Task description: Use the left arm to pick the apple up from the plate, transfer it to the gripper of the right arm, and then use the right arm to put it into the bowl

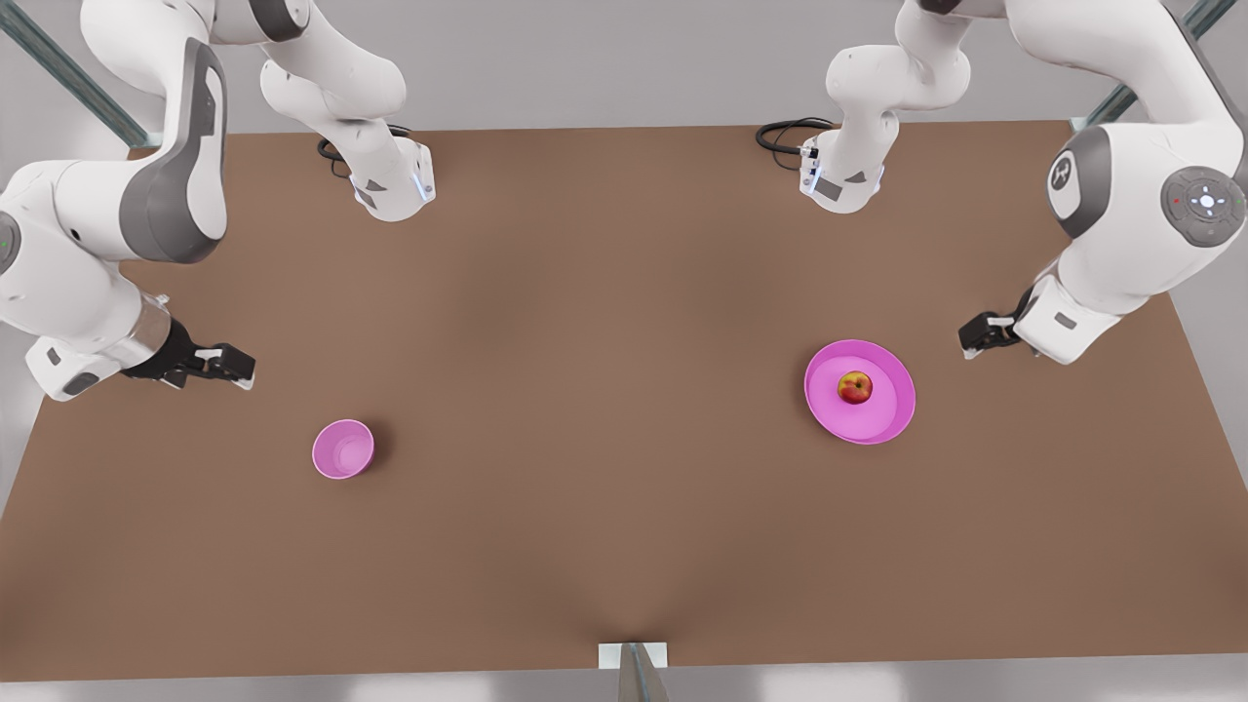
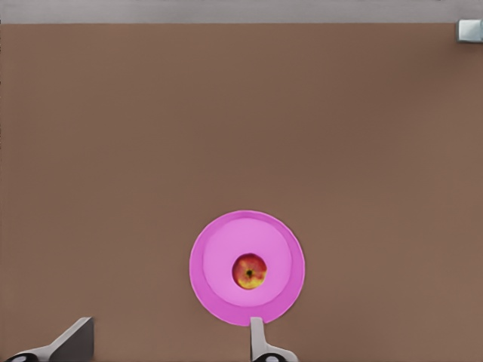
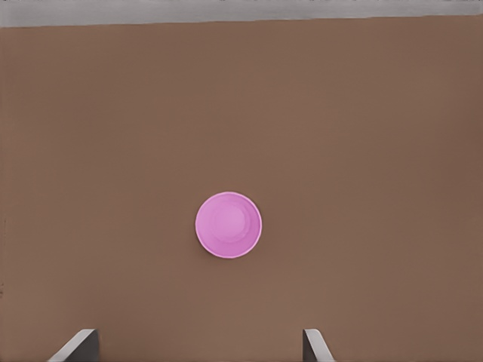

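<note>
The small red and yellow apple (image 1: 855, 387) (image 2: 249, 271) rests in the middle of the wide pink plate (image 1: 894, 414) (image 2: 205, 292) on the front view's right. My left gripper (image 1: 977, 336) (image 2: 166, 348) hovers above the table just right of the plate in the front view, open and holding nothing. The small deep pink bowl (image 1: 342, 448) (image 3: 228, 225) stands on the front view's left with nothing in it. My right gripper (image 1: 234, 369) (image 3: 198, 350) hangs open and free a short way to the bowl's left and behind it.
Both arm bases (image 1: 390, 185) (image 1: 843, 180) with black cables stand at the brown table's far edge. A small metal bracket (image 1: 634, 655) (image 2: 470, 30) sits at the middle of the near edge. Bare tabletop (image 1: 604, 390) lies between bowl and plate.
</note>
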Robot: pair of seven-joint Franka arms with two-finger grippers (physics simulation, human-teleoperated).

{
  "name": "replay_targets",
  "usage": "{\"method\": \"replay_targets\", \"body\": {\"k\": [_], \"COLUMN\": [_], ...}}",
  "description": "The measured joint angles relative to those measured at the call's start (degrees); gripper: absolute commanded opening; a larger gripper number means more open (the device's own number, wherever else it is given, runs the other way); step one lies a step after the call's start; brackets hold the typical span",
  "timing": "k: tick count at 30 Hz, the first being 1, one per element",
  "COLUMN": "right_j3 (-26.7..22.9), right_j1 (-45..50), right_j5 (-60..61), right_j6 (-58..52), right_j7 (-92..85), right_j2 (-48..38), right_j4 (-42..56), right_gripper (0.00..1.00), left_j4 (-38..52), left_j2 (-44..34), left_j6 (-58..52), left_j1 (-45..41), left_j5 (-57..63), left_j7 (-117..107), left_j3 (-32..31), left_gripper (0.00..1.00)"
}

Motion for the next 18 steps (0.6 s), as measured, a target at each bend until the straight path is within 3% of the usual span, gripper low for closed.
{"method": "replay_targets", "body": {"k": [3,10,18], "right_j3": [0.1,0.1,0.1], "right_j1": [0.2,0.2,0.1], "right_j5": [-0.1,-0.1,0.0], "right_j6": [0.4,0.7,0.8], "right_j7": [0.1,0.4,0.5], "right_j2": [0.0,0.0,0.0], "right_j4": [0.2,0.0,0.0], "right_gripper": [1.00,1.00,1.00], "left_j4": [-2.9,-36.2,-44.6], "left_j2": [1.4,-4.3,-0.9], "left_j6": [2.4,24.2,42.9], "left_j1": [-0.5,-0.9,-1.8], "left_j5": [0.3,-1.3,-1.7], "left_j7": [0.0,-1.5,-3.8], "left_j3": [0.0,0.1,0.0], "left_gripper": [1.00,1.00,1.00]}}
